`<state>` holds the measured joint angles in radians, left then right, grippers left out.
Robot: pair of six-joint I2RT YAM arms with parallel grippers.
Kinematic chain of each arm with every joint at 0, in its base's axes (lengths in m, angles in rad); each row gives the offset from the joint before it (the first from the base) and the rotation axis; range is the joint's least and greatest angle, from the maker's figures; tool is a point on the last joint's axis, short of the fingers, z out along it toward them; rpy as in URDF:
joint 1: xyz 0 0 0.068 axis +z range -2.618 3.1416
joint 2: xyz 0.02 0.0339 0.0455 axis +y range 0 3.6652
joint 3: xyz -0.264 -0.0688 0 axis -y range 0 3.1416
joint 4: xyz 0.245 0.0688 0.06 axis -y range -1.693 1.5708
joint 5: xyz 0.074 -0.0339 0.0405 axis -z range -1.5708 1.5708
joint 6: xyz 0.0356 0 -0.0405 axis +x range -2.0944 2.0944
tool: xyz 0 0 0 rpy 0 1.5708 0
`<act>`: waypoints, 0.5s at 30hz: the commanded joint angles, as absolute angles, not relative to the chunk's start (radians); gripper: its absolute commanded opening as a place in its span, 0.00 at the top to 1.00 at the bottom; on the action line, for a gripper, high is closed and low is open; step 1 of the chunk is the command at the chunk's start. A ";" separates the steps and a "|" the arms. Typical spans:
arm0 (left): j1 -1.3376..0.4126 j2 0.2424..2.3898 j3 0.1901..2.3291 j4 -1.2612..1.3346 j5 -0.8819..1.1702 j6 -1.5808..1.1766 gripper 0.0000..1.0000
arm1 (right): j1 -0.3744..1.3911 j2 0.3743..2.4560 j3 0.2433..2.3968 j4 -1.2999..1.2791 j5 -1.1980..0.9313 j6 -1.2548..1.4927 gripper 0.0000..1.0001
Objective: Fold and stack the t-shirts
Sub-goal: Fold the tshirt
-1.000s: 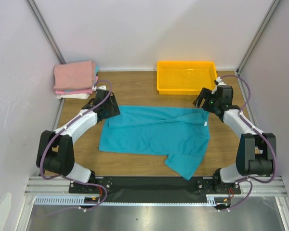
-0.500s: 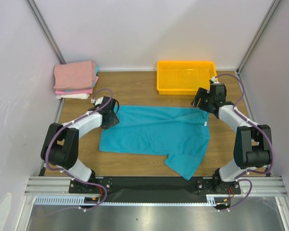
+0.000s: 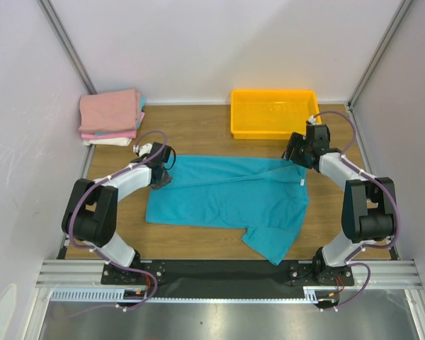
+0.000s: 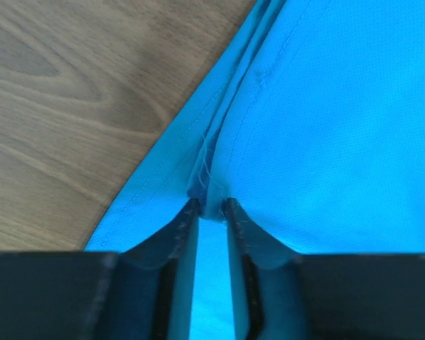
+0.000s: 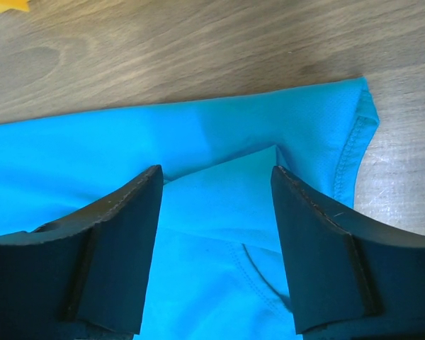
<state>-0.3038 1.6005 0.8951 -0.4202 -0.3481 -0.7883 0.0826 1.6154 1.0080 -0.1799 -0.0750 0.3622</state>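
A teal t-shirt [image 3: 227, 198] lies spread flat on the wooden table, with one sleeve hanging toward the near edge. My left gripper [image 3: 161, 178] is at its far left corner. In the left wrist view that gripper [image 4: 210, 205] has its jaws nearly together, pinching a raised fold of the teal cloth [image 4: 326, 142] at the tips. My right gripper [image 3: 292, 151] is over the shirt's far right corner. It stands open [image 5: 216, 173], with teal cloth [image 5: 92, 156] lying flat between its fingers. Folded pink t-shirts [image 3: 110, 113] are stacked on a white one [image 3: 106, 142] at the far left.
A yellow plastic tray [image 3: 273, 132] stands at the far right, just behind the right gripper; its corner [image 5: 3, 4] shows in the right wrist view. White walls and metal frame posts enclose the table on three sides.
My left gripper came down onto the shirt's far left corner and its jaws narrowed onto a fold. My right gripper shifted slightly toward the far right corner and its jaws narrowed a little.
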 commanded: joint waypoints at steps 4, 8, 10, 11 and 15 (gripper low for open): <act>-0.307 1.614 0.894 -0.351 -0.374 -0.798 0.92 | 0.075 1.672 1.063 -0.206 -0.043 0.348 0.35; -0.307 1.614 0.896 -0.347 -0.374 -0.790 1.00 | 0.072 1.704 1.089 -0.229 -0.032 0.330 0.36; -0.307 1.611 0.899 -0.348 -0.374 -0.788 1.00 | 0.071 1.713 1.095 -0.235 -0.037 0.319 0.36; -0.307 1.609 0.899 -0.348 -0.376 -0.785 1.00 | 0.072 1.716 1.092 -0.233 -0.037 0.316 0.36; -0.307 1.608 0.902 -0.348 -0.374 -0.784 1.00 | 0.071 1.727 1.097 -0.241 -0.025 0.302 0.38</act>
